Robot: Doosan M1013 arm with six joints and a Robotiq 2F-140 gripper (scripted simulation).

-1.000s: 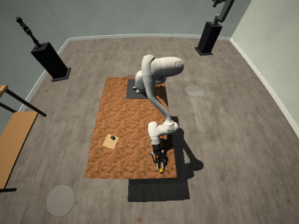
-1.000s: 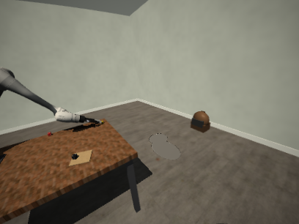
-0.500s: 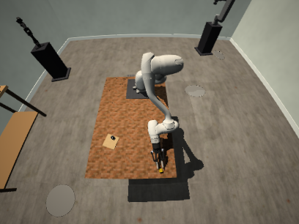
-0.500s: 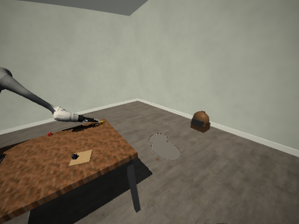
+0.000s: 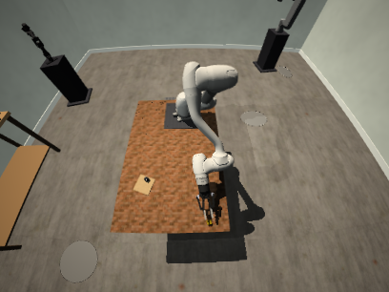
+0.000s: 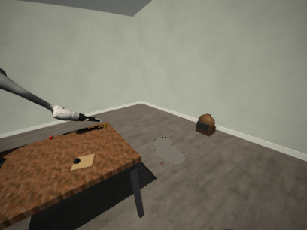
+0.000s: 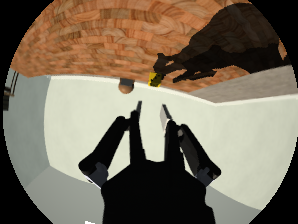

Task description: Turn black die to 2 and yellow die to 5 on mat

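The yellow die (image 5: 209, 222) lies on the wooden table near its front right corner, off the mat; it also shows in the exterior view (image 6: 104, 125) and in the wrist view (image 7: 156, 80). My gripper (image 5: 208, 214) (image 7: 151, 108) hovers just behind and above it, with its fingers partly apart and nothing between them; in the exterior view it (image 6: 96, 119) is clear of the table. The black die (image 5: 147, 179) sits on the tan mat (image 5: 143, 184) at the table's left side. The red die (image 6: 50, 137) lies off the mat near the far edge.
The table's front and right edges are close to the yellow die. A brown domed object (image 6: 206, 123) stands on the floor by the wall. Black camera stands (image 5: 65, 78) stand in the room's back corners. A wooden bench (image 5: 14, 186) is at the left.
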